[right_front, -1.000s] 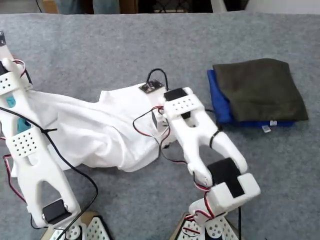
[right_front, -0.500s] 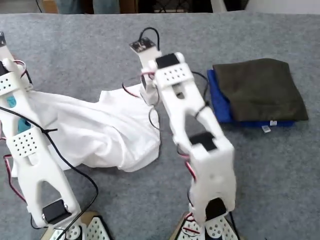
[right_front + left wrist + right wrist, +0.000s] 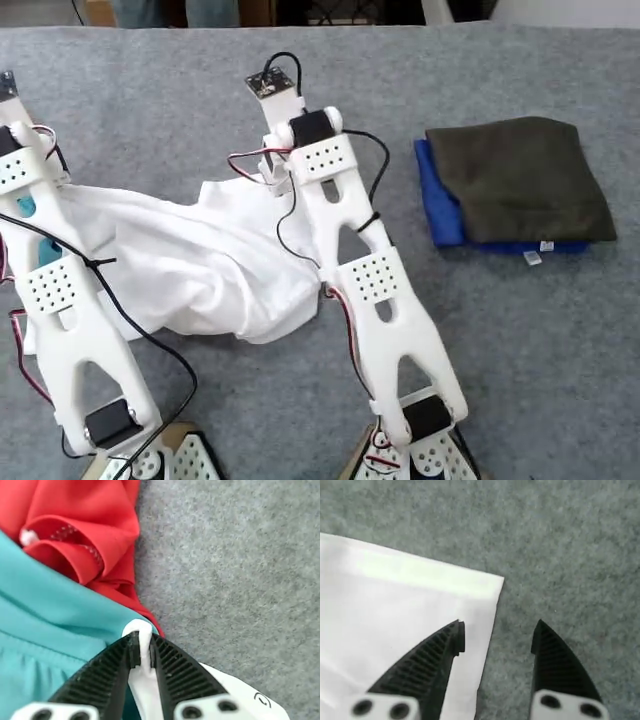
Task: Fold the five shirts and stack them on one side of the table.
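Observation:
A crumpled white shirt point(image 3: 200, 260) lies spread at the left middle of the grey table. The left arm point(image 3: 50, 290) reaches along its left edge; my left gripper point(image 3: 142, 645) is shut on a pinch of white fabric point(image 3: 140, 629), above a teal shirt point(image 3: 50, 620) and a red shirt point(image 3: 85, 525). My right gripper point(image 3: 500, 630) is open over the white shirt's far corner point(image 3: 485, 587), one finger above the cloth, the other above bare table. In the high view the right gripper point(image 3: 272, 168) sits at the shirt's far edge.
A folded dark olive shirt point(image 3: 520, 175) rests on a folded blue shirt point(image 3: 435, 200) at the right side of the table. Bare grey felt point(image 3: 150, 90) lies beyond the white shirt and between it and the stack. Both arm bases stand at the near edge.
The right arm stretched out from the white shirt's right edge to its far corner. The left arm and the white shirt stayed nearly still.

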You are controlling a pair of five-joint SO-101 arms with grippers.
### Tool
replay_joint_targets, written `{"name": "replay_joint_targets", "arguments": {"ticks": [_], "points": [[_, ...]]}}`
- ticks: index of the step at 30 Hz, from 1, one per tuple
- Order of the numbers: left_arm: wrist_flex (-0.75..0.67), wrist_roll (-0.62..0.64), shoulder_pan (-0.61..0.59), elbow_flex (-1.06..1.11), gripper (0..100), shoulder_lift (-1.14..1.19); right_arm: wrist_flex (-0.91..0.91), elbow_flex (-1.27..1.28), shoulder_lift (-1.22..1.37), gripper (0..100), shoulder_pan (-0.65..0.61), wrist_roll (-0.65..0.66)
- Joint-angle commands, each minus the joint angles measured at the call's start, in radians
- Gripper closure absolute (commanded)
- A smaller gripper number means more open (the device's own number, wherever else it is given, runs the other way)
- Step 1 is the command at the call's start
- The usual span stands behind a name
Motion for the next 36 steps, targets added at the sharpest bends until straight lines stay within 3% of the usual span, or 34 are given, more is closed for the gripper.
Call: {"name": "replay_joint_targets", "arguments": {"ticks": [1,10,25,27,31,36], "points": [[-0.008,0.011,0.012,-0.053,97,-0.009,-0.081,-0.022,-0.015,77.0,-0.017,-0.008],[-0.008,0.011,0.013,-0.053,97,-0.008,-0.178,0.073,-0.010,77.2,-0.017,-0.008],[-0.008,0.011,0.013,-0.050,97,-0.006,-0.183,0.105,0.018,77.5,-0.023,-0.008],[-0.008,0.011,0.013,-0.050,97,-0.006,-0.181,0.110,0.016,81.2,-0.023,-0.008],[-0.008,0.011,0.013,-0.048,97,-0.006,-0.183,0.108,0.018,98.2,-0.025,0.002],[-0.008,0.011,0.012,-0.048,97,-0.006,-0.187,0.113,0.018,95.4,-0.025,-0.008]]}}
